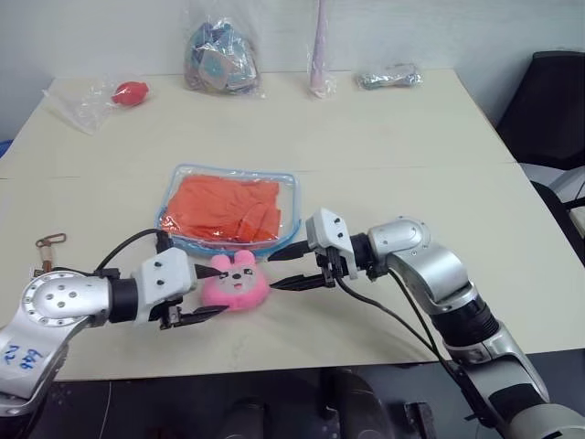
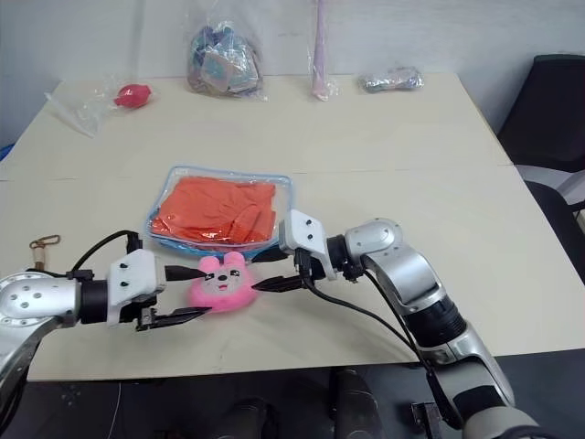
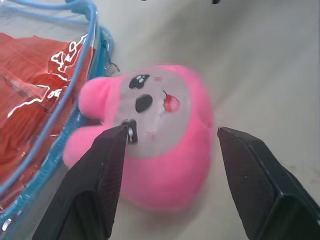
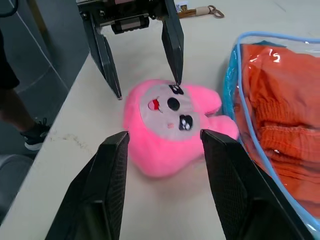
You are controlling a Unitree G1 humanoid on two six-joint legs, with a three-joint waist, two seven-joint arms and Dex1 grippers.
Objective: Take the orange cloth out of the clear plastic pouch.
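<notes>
Although both arms hang low over the table (image 1: 430,165), the job has not really begun: the orange cloth (image 1: 227,208) lies folded and fully inside the clear pouch (image 1: 290,183), which rests flat near the middle of the table, its blue-trimmed edge showing no gap that I can make out. Everything is left to do, by my reading: get hold of the pouch, find or open its mouth, then draw the cloth out.

What stands in the way is the pink plush toy (image 1: 235,282), lying face up at about six o'clock from the pouch, its ears touching or just beside the pouch's near edge. The left gripper (image 1: 196,314) sits at the toy's eight o'clock with its jaws spread, one finger tip at the toy's face and the other off to the side; it pinches nothing. The right gripper (image 1: 291,267) points in from the toy's three o'clock, jaws also spread and empty, tips just short of the toy. Whichever arm reaches for the pouch from the near side has to pass over or around the toy.

Further off, at the table's far edge, lie a bag of small items (image 1: 219,59) at twelve o'clock, a red object in a clear bag (image 1: 128,92) at ten o'clock, a silver packet (image 1: 388,78) at two o'clock, and a small clip (image 1: 50,242) at the left edge.
</notes>
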